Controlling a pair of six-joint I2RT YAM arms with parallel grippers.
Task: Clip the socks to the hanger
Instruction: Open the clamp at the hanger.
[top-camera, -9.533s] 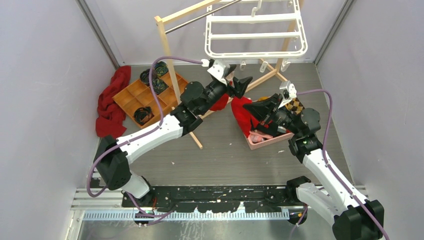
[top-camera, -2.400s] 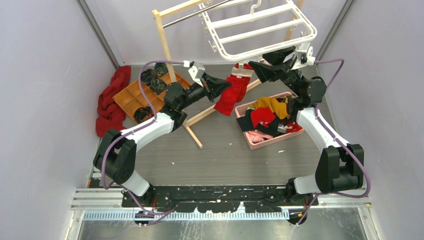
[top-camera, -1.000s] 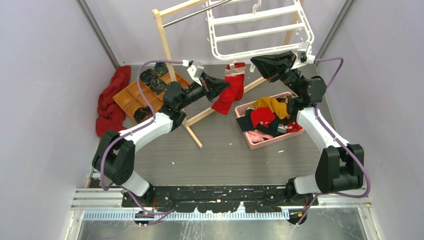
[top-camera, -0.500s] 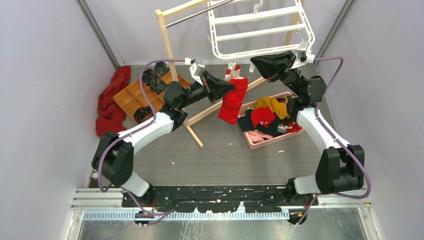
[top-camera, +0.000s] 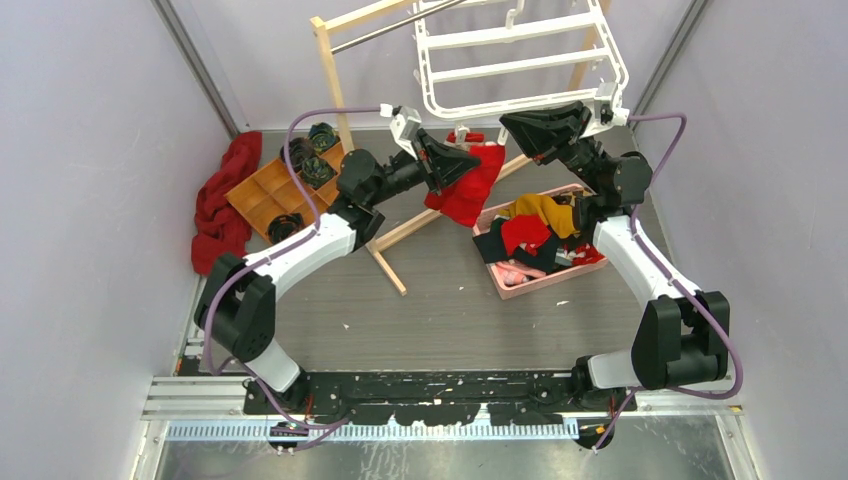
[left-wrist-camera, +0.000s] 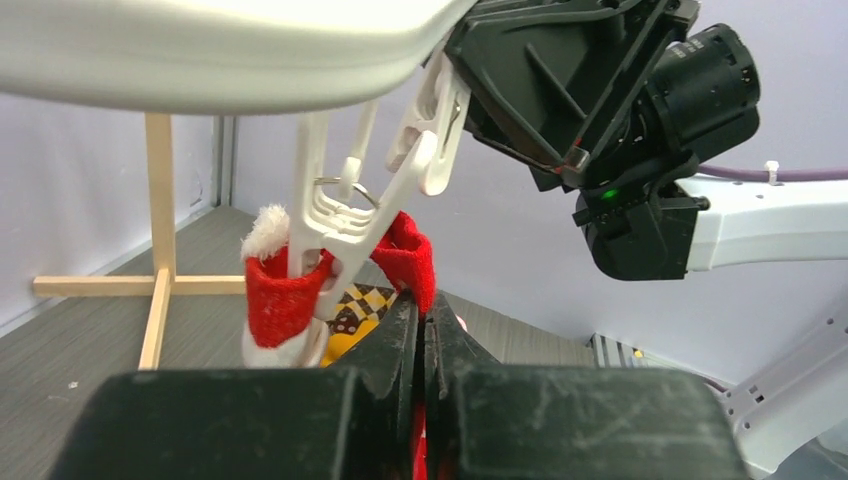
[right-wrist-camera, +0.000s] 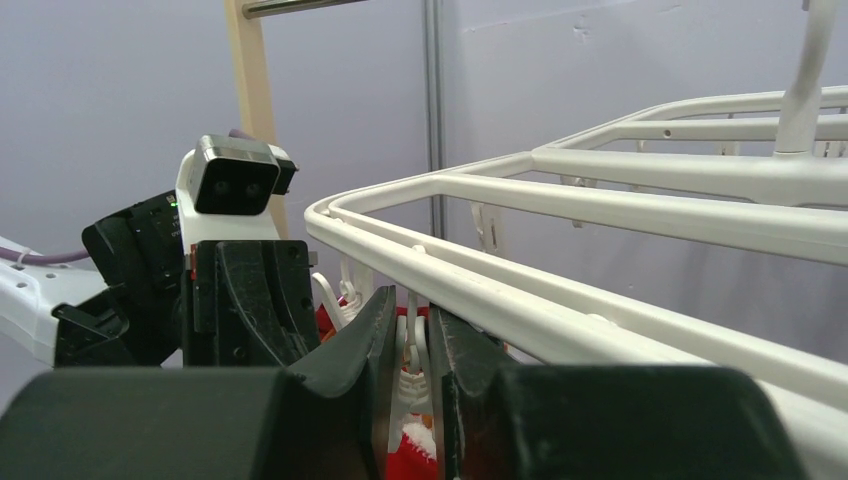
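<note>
The white hanger (top-camera: 520, 63) hangs tilted at the back. A red sock (top-camera: 475, 190) with a fluffy white cuff hangs bunched below its front rail. My left gripper (top-camera: 472, 160) is shut on the sock's red fabric, seen pinched between the fingers in the left wrist view (left-wrist-camera: 422, 300). There the cuff (left-wrist-camera: 280, 300) sits in the jaws of a white clip (left-wrist-camera: 345, 215) under the hanger rail (left-wrist-camera: 200, 50). My right gripper (top-camera: 503, 122) is shut on another clip to the right, its fingertips (right-wrist-camera: 412, 305) just under the rail (right-wrist-camera: 600, 200). Red sock (right-wrist-camera: 410, 445) shows below.
A pink basket (top-camera: 545, 280) of mustard, black and red garments sits under the right arm. The wooden rack (top-camera: 335, 90) stands at the back, its foot running beneath the sock. A compartment tray (top-camera: 265, 190) and a dark red cloth (top-camera: 220, 205) lie at the left.
My left gripper has moved up and to the right towards the hanger, gathering the sock's hanging part into a bunch. The right gripper has closed on the other clip.
</note>
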